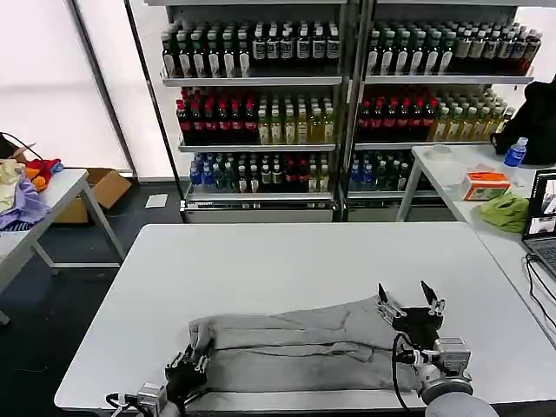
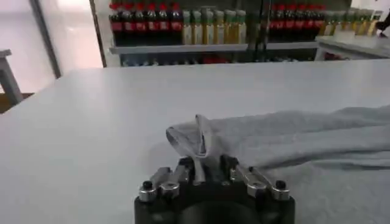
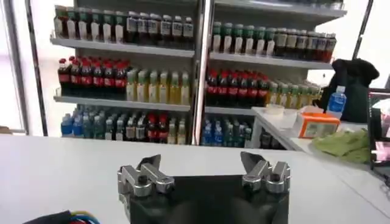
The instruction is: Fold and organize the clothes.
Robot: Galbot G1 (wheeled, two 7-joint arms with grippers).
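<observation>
Shirt light grey, soft knit, lying crumpled in a long horizontal band along the near edge of the white desk; folds and ridges run lengthwise, one corner bunched up at the robot's left end; left hand at that left end, black body with metal knuckles, fingers pressed together pinching a raised fold of the shirt, seen close in the left wrist view as a peaked pleat of grey fabric standing up between the fingertips of left hand; right hand over the right end of the shirt, raised off the fabric, fingers spread wide apart with pointed tips up; right wrist view shows right hand spread, nothing between the fingers; desk surface smooth, matte, rounded corners; shelves of bottles behind.
</observation>
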